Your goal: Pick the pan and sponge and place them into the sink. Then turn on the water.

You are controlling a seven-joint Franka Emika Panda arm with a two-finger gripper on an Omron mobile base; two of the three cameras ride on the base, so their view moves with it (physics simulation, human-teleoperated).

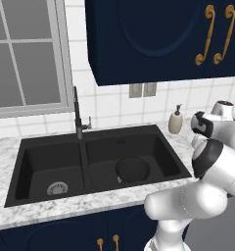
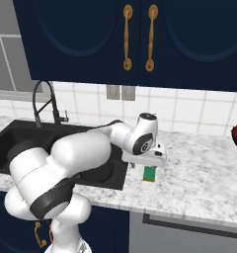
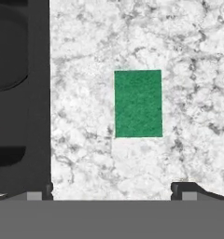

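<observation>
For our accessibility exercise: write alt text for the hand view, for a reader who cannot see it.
A green sponge lies flat on the white marbled counter, directly ahead of the open claw, whose two dark fingertips stand wide apart at the bottom. The black sink runs down the left edge.

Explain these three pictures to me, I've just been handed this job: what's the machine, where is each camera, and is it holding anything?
It is a white robot arm on a base in a simulated kitchen. Two cameras sit behind it, left and right. The third looks down from its hand. The pan already lies in the right basin of the black sink. The sponge lies flat on the marble counter, beside the sink. The gripper hangs open right above it, holding nothing. The faucet shows no water.
</observation>
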